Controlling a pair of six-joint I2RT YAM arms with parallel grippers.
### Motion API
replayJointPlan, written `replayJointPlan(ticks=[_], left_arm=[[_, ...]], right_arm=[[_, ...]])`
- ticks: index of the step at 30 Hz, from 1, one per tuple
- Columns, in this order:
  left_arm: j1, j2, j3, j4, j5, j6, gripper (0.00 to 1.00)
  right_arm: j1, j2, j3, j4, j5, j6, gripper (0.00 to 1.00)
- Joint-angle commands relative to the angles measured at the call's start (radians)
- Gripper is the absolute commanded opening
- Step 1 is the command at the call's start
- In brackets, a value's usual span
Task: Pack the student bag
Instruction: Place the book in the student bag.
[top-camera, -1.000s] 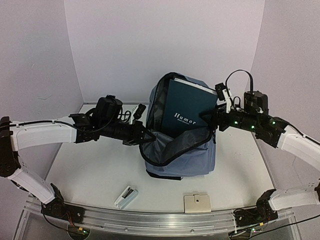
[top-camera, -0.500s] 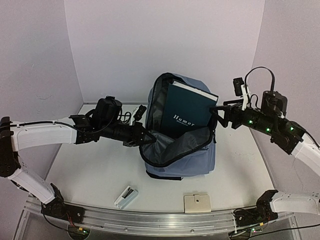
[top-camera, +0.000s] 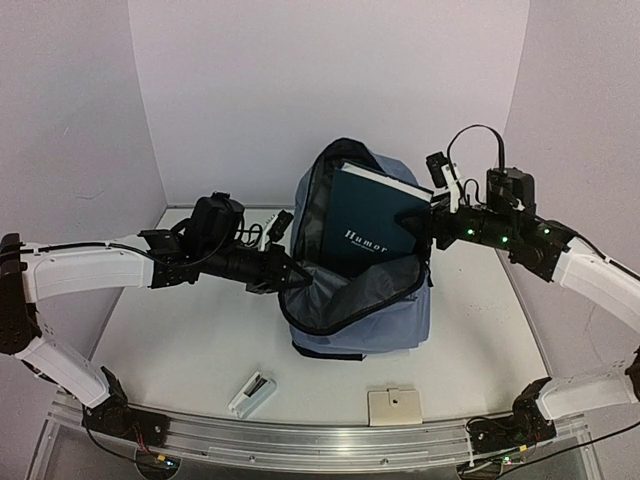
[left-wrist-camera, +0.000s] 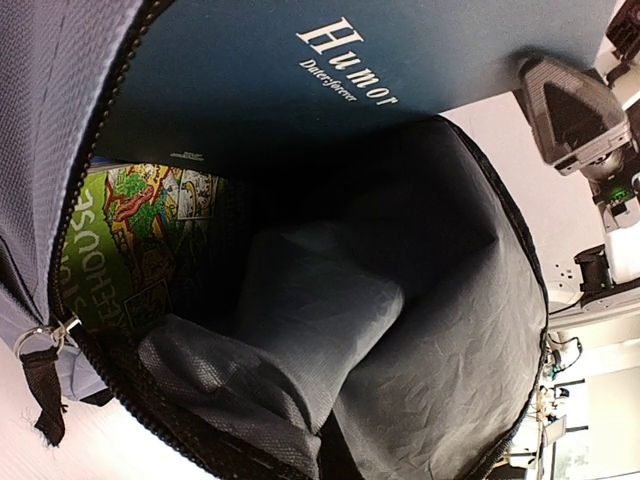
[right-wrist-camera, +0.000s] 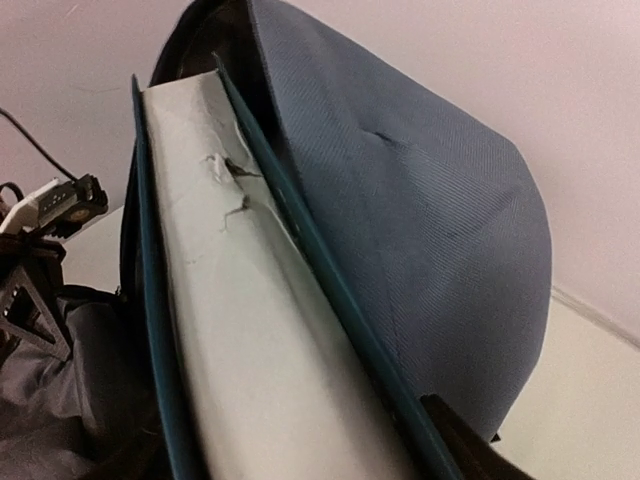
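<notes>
The student bag (top-camera: 380, 320), slate-blue with black lining (left-wrist-camera: 450, 330), stands upright mid-table with its main zip wide open. A teal hardback marked "Humor" (top-camera: 375, 215) leans half inside it, its white page edge (right-wrist-camera: 240, 300) facing my right wrist camera. A green comic-style book (left-wrist-camera: 150, 240) lies deeper in the bag. My left gripper (top-camera: 287, 272) is shut on the left rim of the bag's mouth, and its fingers are hidden by fabric. My right gripper (top-camera: 428, 222) straddles the teal book's upper right corner, one finger (right-wrist-camera: 470, 445) beside the cover next to the bag's back panel (right-wrist-camera: 430, 250).
A small white device (top-camera: 252, 393) and a beige square piece (top-camera: 394, 405) lie on the table near the front edge. A metal rail (top-camera: 320, 440) runs along the front. Walls close in on the left, back and right.
My right gripper drew back to the right off the teal book, then returned to its upper right corner. The left arm and the bag have stayed put.
</notes>
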Motion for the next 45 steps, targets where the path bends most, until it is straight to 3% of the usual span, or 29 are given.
replayJointPlan(ticks=[1,3,6,14,18,21,28,33,38,45], left_arm=[[-0.007,-0.026,0.052,-0.018,0.008,0.012,0.00],[-0.007,-0.023,0.083,-0.037,0.018,0.002,0.00],[-0.007,-0.021,0.139,-0.061,0.041,-0.006,0.00],[-0.004,-0.030,0.252,-0.203,0.010,0.070,0.00],[0.049,-0.011,0.302,-0.270,0.029,0.116,0.00],[0.120,0.038,0.377,-0.317,0.108,0.172,0.00],[0.222,0.240,0.626,-0.550,0.139,0.367,0.00],[0.303,0.341,0.676,-0.498,0.171,0.391,0.03],[0.309,0.473,0.822,-0.462,0.232,0.402,0.04],[0.317,0.588,1.036,-0.493,0.240,0.467,0.07]], right_arm=[[0.000,-0.001,0.085,0.131,-0.140,-0.017,0.40],[-0.001,-0.010,0.095,0.147,-0.162,-0.006,0.20],[-0.001,-0.032,0.110,0.155,-0.212,0.009,0.00],[-0.004,-0.017,0.198,0.104,-0.325,0.108,0.00],[-0.009,0.032,0.216,0.045,-0.347,0.129,0.00],[-0.008,0.047,0.193,0.034,-0.300,0.134,0.00],[-0.008,-0.008,0.107,0.043,0.025,0.182,0.00],[-0.007,-0.038,0.063,0.071,0.044,0.221,0.00],[-0.006,0.003,0.039,0.071,0.070,0.315,0.00],[0.046,0.052,0.064,0.040,-0.015,0.433,0.00]])
